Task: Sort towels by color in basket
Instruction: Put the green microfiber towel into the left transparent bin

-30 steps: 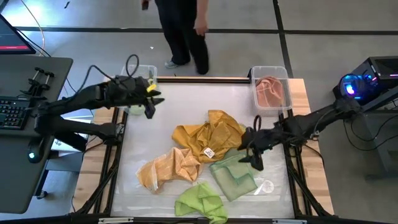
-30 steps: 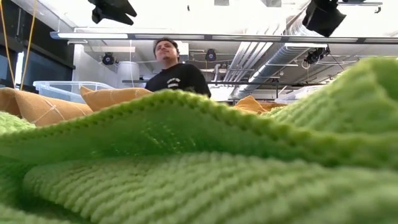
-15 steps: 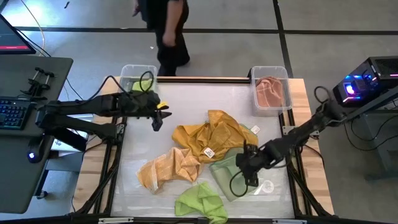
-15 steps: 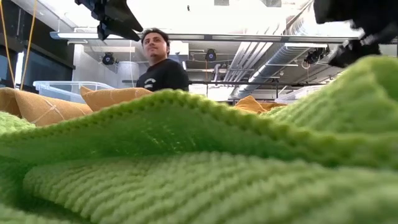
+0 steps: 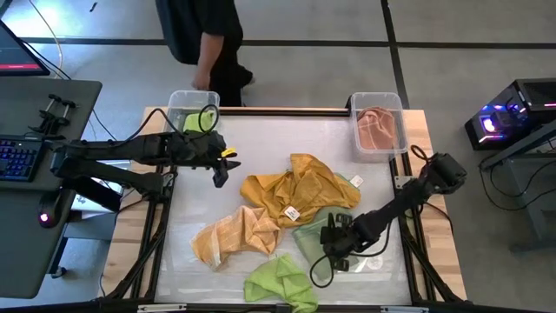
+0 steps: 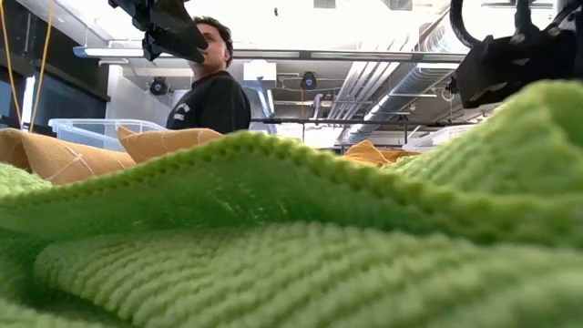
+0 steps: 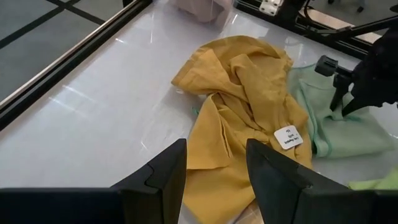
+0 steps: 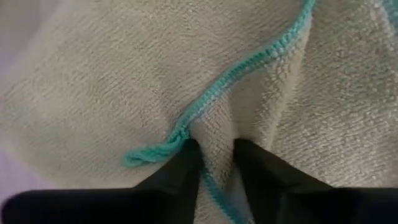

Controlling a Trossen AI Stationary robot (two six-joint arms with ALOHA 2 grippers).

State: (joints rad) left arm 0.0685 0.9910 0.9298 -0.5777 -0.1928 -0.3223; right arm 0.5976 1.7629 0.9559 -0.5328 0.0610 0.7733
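Observation:
Several towels lie loose on the white table: mustard yellow (image 5: 295,189), light orange-tan (image 5: 234,235), lime green (image 5: 278,283) at the near edge, and pale sage green (image 5: 317,236) with a teal stitched edge. A pink towel (image 5: 378,130) lies in the far right bin. My right gripper (image 5: 328,254) is down on the sage towel, closing on it. My left gripper (image 5: 219,170) hovers open above the bare table, left of the mustard towel (image 7: 239,106), with nothing between its fingers. My right gripper is closing on a raised fold of the pale sage green towel (image 8: 214,121) between its two fingers (image 8: 180,165), right by the teal stitched edge (image 8: 249,62). The fingers come from above, pointing down. The towel lies on the table around the fold.
A clear bin (image 5: 193,109) at the far left corner holds something lime green. The clear bin (image 5: 379,103) at the far right holds the pink towel. A person (image 5: 204,35) stands beyond the far edge. In the low view the lime towel (image 6: 291,237) fills the foreground.
My right gripper has gone toward the near edge, down onto the sage towel, and now has a fold between its fingers. My left gripper has drawn away from the far left bin toward the near edge. The person has walked to the left.

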